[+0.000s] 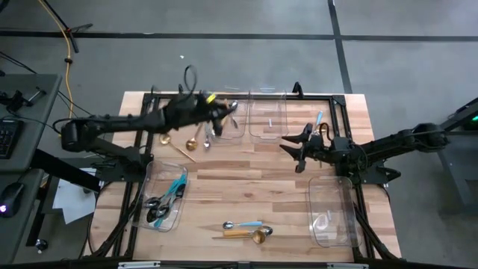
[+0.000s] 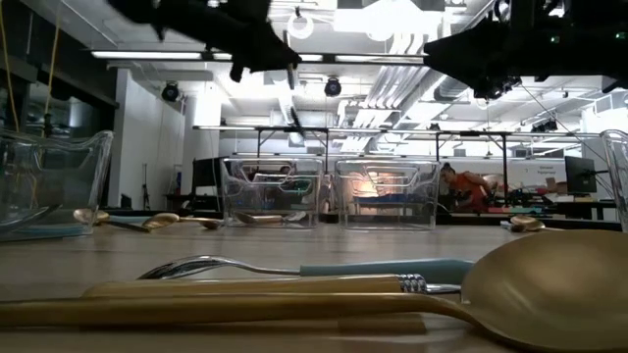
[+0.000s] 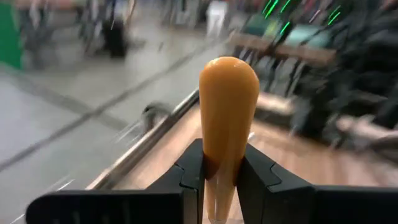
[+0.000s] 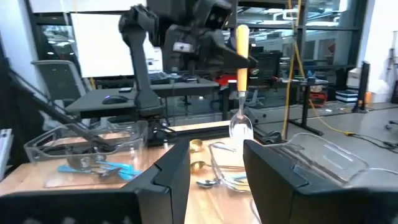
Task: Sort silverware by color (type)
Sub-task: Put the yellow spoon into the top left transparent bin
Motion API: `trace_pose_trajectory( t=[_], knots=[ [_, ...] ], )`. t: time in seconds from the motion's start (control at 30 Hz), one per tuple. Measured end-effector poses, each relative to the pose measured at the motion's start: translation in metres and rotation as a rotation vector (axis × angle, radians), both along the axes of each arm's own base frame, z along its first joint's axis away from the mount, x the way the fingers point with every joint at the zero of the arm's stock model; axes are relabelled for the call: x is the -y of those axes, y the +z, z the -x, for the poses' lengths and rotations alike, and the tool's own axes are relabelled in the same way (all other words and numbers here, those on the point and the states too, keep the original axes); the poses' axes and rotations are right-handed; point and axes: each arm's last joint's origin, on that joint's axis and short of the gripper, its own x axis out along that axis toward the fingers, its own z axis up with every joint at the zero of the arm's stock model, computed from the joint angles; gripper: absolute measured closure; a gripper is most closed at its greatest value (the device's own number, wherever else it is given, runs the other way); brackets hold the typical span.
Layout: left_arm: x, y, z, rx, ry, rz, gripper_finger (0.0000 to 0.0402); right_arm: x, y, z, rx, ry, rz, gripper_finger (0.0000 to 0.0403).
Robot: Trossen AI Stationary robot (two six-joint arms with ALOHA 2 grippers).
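Clamped between the left gripper's (image 3: 219, 180) dark fingers (image 3: 188, 177), an orange-handled spoon (image 3: 227, 118) hangs upright, its silver bowl pointing down, as the right wrist view shows from across the table. The left gripper (image 1: 216, 112) hovers over the far-left bin (image 1: 233, 128), one of two clear bins set side by side at the table's far edge. That bin already holds silverware, though its kind is too small to tell.

The step in hand looks like the drop. To do it well, the arm should centre the spoon's bowl inside the bin's walls, lower until the bowl is below the rim, then part the fingers, so the spoon does not tip out or strike the neighbouring far bin (image 1: 267, 118).

The right gripper (image 1: 297, 149), fingers apart and holding nothing, waits to the right of the far bins. Gold spoons (image 1: 193, 143) lie on the wood just left of the far-left bin; more pieces (image 1: 250, 230) rest at the table's near edge, and blue-handled ones (image 1: 166, 202) fill a bin nearer the left side.
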Motion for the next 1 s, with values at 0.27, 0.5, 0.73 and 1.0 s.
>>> trace_pose_trajectory(
  t=[0.27, 0.5, 0.73, 1.0],
  knots=[
    [-0.047, 0.056, -0.008, -0.228, 0.144, 0.106, 0.0359, 0.006, 0.000, 0.000, 0.000, -0.036, 0.000, 0.0269],
    [-0.077, 0.037, -0.028, -0.294, 0.180, 0.255, 0.0359, 0.010, 0.001, 0.000, 0.008, -0.057, -0.003, 0.0269],
    [-0.102, -0.018, -0.052, -0.416, 0.203, 0.365, 0.0359, 0.010, 0.002, 0.000, 0.019, -0.058, 0.000, 0.0269],
    [-0.129, -0.050, -0.051, -0.462, 0.244, 0.471, 0.0359, 0.010, 0.002, 0.000, 0.012, -0.062, 0.024, 0.0269]
  ],
)
